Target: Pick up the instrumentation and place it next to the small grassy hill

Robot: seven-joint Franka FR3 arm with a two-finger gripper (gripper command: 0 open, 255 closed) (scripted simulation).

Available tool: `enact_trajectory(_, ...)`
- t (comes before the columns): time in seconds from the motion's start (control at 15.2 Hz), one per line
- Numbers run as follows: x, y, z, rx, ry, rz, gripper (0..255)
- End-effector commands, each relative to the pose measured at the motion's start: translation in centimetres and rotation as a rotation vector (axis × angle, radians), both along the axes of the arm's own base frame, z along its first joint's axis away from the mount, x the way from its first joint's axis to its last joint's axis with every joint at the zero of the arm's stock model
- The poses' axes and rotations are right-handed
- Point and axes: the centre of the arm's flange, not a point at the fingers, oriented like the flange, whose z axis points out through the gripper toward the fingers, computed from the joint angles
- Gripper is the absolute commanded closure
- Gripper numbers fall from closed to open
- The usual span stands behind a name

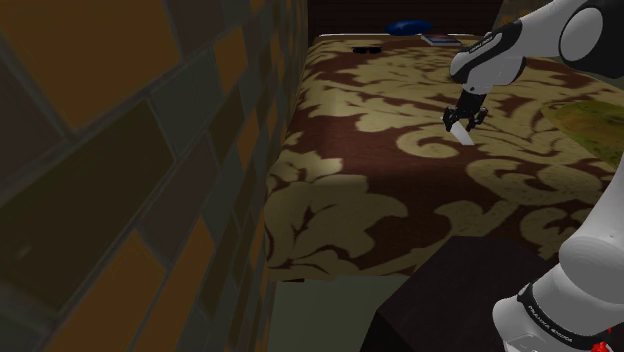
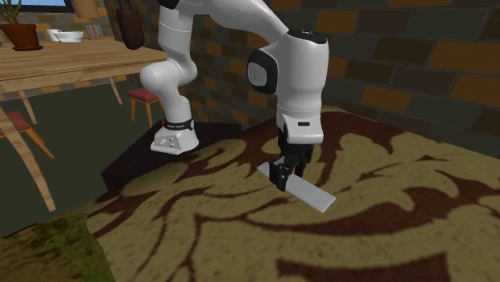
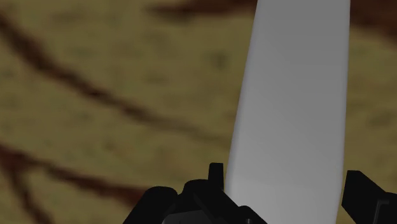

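Note:
The instrumentation is a flat, pale grey elongated slab [image 2: 303, 190]. It lies low over the brown-and-tan patterned cover [image 2: 385, 200]. My black gripper [image 2: 287, 175] points straight down and is shut on one end of the slab. In the wrist view the slab [image 3: 292, 95] runs away from the gripper [image 3: 286, 184], between the two fingers [image 3: 216, 175]. The shoulder view shows the gripper [image 1: 463, 122] with a short white piece of the slab [image 1: 459, 131] under it. The small grassy hill [image 2: 40, 248] is a mossy green mound at the second exterior view's lower left, and a green patch [image 1: 592, 120] at the shoulder view's right edge.
A brick wall [image 1: 130, 170] runs along the shoulder view's left, close to the cover's edge. At the far end lie a blue object [image 1: 405, 25], a small black object [image 1: 367, 47] and a flat item [image 1: 440, 40]. A wooden table [image 2: 64, 60] with a potted plant stands beyond the stand.

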Motion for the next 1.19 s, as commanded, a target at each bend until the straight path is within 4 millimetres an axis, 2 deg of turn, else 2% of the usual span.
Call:
enact_trajectory(0.0, 0.0, 0.0, 0.5, 0.0, 0.0, 0.0, 255)
enact_trajectory(1.12, 0.0, 0.0, 9.5, 0.0, 0.0, 0.0, 255)
